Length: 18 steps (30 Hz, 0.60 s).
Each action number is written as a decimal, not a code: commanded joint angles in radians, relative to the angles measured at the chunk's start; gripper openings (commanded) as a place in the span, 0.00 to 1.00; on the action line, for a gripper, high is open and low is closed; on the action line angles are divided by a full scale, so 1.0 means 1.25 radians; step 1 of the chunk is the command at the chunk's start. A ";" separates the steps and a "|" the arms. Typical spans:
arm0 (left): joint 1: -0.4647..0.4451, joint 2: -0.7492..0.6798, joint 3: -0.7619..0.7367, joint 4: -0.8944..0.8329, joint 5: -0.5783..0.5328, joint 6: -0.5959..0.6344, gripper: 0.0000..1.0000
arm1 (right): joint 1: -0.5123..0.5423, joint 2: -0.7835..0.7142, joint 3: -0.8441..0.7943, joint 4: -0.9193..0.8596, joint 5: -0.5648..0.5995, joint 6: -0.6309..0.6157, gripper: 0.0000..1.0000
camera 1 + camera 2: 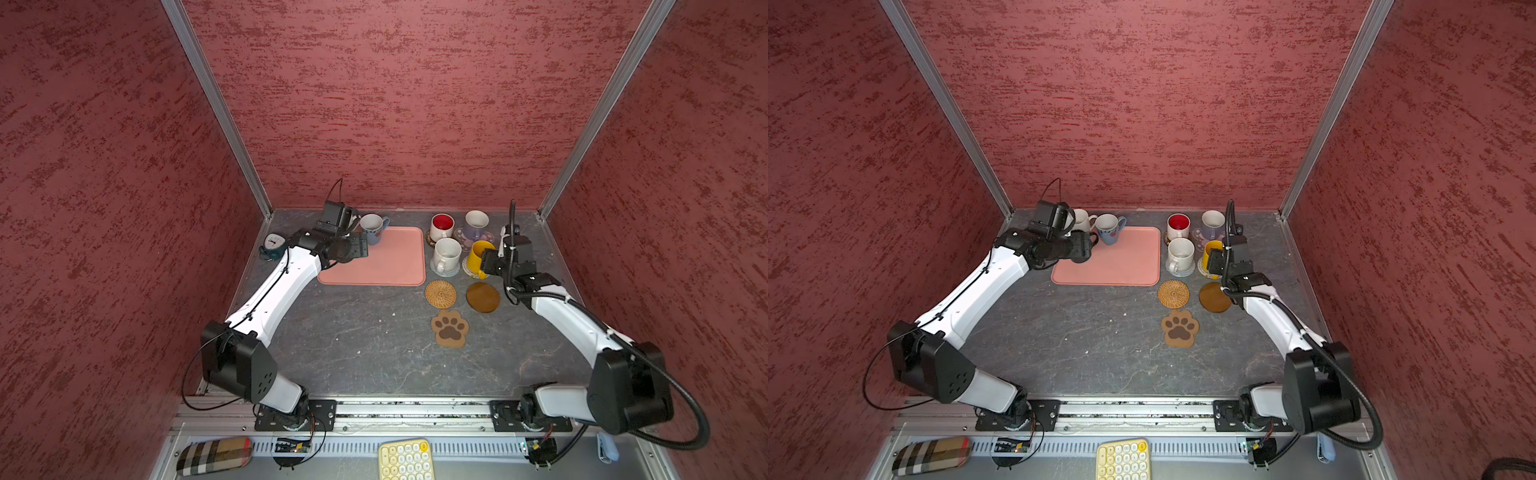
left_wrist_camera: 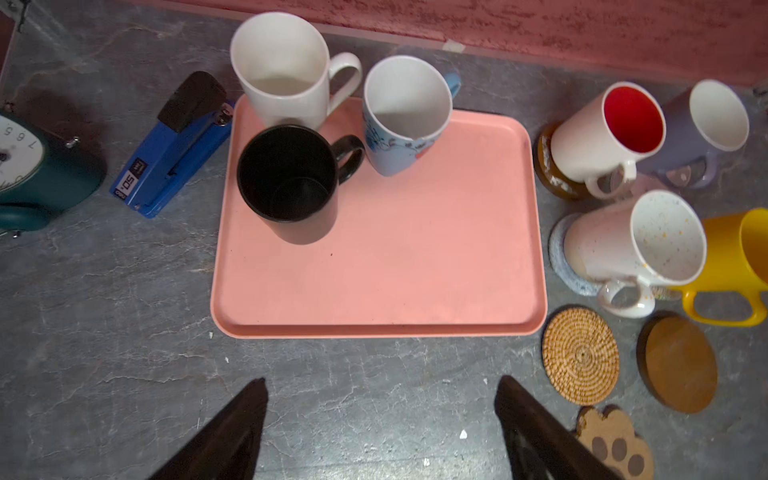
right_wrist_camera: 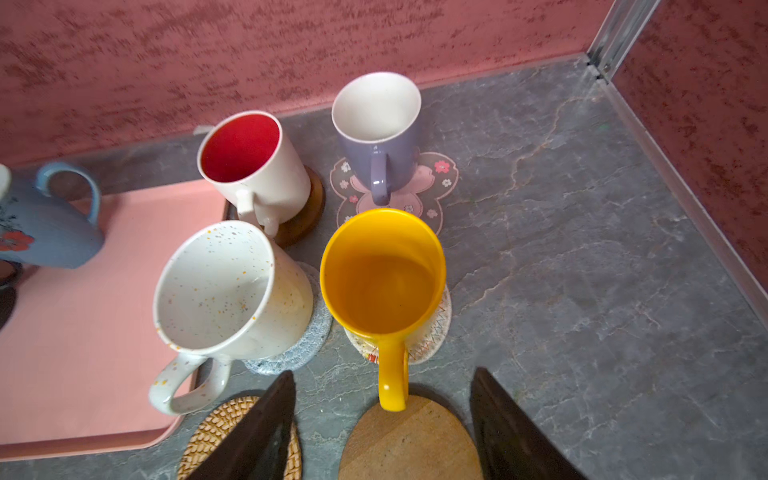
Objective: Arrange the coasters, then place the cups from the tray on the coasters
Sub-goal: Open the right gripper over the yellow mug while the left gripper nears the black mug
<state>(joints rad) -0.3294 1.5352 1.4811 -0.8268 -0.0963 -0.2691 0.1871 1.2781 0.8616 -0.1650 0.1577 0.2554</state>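
The left claw (image 2: 382, 382) is hanging open and empty over the near edge of the tray (image 2: 415, 270). The tray is carrying the black mug (image 2: 291, 187), the plain white mug (image 2: 282, 70) and the light blue mug (image 2: 405, 120). In the top left view the left wrist is hiding the black mug. The right claw (image 3: 382, 372) is gaping too, its fingers flanking, not touching, the handle of the yellow mug (image 3: 382, 282), which is sitting on the pale patterned coaster (image 3: 432, 336). Beside it the speckled mug (image 3: 224, 291) is covering most of the grey crochet coaster (image 3: 299, 353). The rattan coaster (image 2: 580, 355) and an amber disc (image 2: 681, 365) are lying bare, and the paw-print coaster (image 1: 450, 328) is being cut off in the left wrist view.
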 commanded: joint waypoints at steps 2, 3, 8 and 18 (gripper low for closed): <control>0.020 0.060 0.062 -0.019 -0.001 0.030 0.71 | -0.001 -0.087 -0.027 0.025 -0.031 0.024 0.70; 0.022 0.073 0.077 -0.011 0.007 0.031 0.67 | 0.000 -0.100 -0.033 0.027 -0.041 0.027 0.70; 0.035 0.154 0.153 0.019 0.032 0.030 0.57 | 0.005 -0.125 -0.044 0.022 -0.083 0.037 0.69; 0.058 0.370 0.358 0.009 0.087 0.034 0.44 | 0.011 -0.152 -0.058 0.052 -0.127 0.036 0.69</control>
<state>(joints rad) -0.2707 1.9472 1.8660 -0.8070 -0.0181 -0.2432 0.1947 1.1175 0.8021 -0.1505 0.0391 0.2924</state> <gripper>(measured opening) 0.450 0.692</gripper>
